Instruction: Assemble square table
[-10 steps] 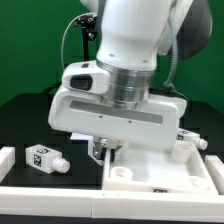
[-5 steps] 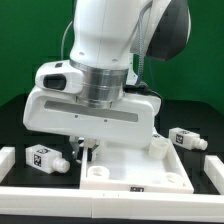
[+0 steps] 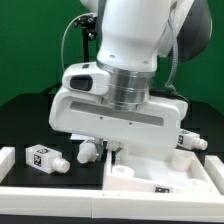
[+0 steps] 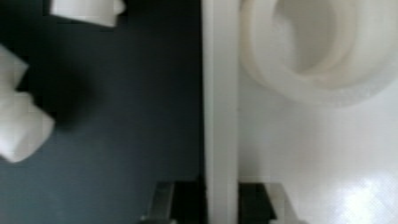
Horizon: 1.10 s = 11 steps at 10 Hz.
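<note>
The white square table top (image 3: 165,172) lies at the exterior view's lower right, rim up, with a round leg socket (image 3: 122,173) near its corner. My gripper (image 3: 108,150) hangs low over the top's left rim, mostly hidden under the wrist body. In the wrist view the gripper (image 4: 221,203) straddles the rim wall (image 4: 221,90), one finger (image 4: 178,203) on each side, shut on it. A socket ring (image 4: 294,60) lies just inside the rim. One tagged leg (image 3: 45,158) lies at the left, another (image 3: 88,152) beside the gripper, a third (image 3: 190,140) at the right.
A long white border rail (image 3: 40,190) runs along the front edge, with a raised end block (image 3: 5,158) at the left. The table surface is black. Two white legs (image 4: 22,110) (image 4: 82,8) lie close outside the rim in the wrist view.
Half a second ago the arm and the table top were further to the exterior view's left; both have shifted back right. A leg now shows beside the gripper.
</note>
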{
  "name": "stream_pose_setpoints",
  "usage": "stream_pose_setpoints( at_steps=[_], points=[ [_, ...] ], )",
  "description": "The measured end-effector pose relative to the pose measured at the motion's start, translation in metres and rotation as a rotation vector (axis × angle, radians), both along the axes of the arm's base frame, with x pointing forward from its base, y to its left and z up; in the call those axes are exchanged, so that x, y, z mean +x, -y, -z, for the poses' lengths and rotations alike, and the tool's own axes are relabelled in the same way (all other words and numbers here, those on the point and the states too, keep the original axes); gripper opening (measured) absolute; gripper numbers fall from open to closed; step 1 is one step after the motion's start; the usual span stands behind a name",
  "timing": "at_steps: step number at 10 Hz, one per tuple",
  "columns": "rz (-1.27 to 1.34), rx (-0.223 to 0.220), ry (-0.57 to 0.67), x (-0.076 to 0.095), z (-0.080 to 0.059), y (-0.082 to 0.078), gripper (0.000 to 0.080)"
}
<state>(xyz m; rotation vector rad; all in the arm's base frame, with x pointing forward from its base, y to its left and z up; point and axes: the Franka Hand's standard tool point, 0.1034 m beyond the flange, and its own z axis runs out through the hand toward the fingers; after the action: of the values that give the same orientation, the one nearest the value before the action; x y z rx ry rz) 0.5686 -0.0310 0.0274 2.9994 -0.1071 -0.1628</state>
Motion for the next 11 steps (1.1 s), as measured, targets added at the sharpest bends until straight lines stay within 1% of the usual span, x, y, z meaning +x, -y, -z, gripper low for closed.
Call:
stream_pose_setpoints(
  at_steps=[1, 2, 4, 6, 7, 9, 10, 11],
  points=[
    [0.005, 0.003, -0.002, -0.001, 0.003, -0.008, 0.0057],
    [0.016, -0.001, 0.004, -0.001, 0.005, -0.010, 0.0057],
    [0.019, -0.018, 0.012, 0.000, 0.009, -0.011, 0.0064],
    [0.013, -0.019, 0.012, 0.000, 0.008, -0.009, 0.0064],
    [0.013, -0.019, 0.012, 0.000, 0.008, -0.010, 0.0171],
    [0.014, -0.019, 0.012, 0.000, 0.008, -0.009, 0.0445],
    [0.028, -0.010, -0.004, -0.002, -0.001, -0.010, 0.0445],
    [0.026, 0.001, -0.001, -0.003, -0.016, -0.015, 0.0600]
  ],
)
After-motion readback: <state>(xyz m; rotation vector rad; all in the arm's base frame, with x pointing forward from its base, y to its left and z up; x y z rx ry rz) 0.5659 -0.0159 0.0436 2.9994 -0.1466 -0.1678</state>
